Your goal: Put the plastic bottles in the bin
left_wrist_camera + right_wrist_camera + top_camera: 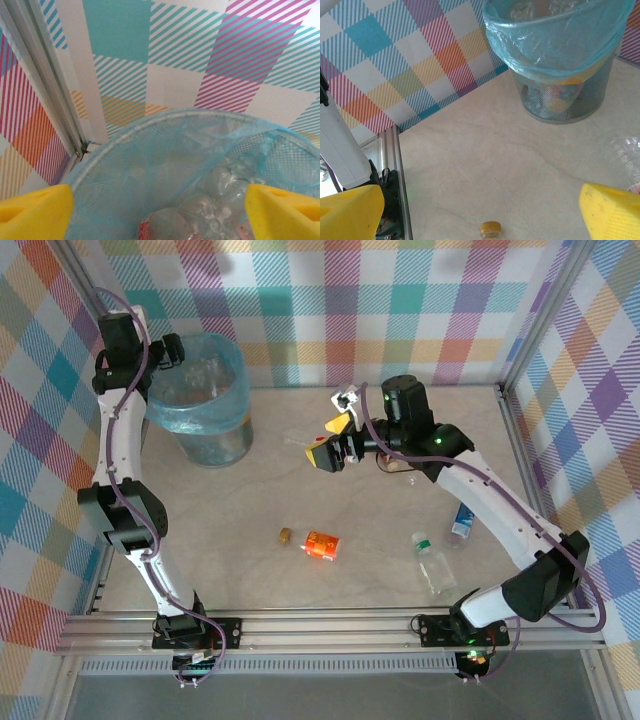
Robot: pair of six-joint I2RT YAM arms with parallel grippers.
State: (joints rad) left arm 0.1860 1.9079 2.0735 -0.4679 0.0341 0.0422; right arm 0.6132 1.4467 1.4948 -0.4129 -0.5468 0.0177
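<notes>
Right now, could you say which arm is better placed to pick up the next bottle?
Likely right. The right gripper hangs open over the table near the orange-labelled bottle; the left gripper is open above the bin, far from it.

White arms (120, 455), black joints, yellow jaws

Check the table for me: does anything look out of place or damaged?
A small brown cap is on the orange-label bottle, which doesn't look squashed. Nothing seems spilled.
</notes>
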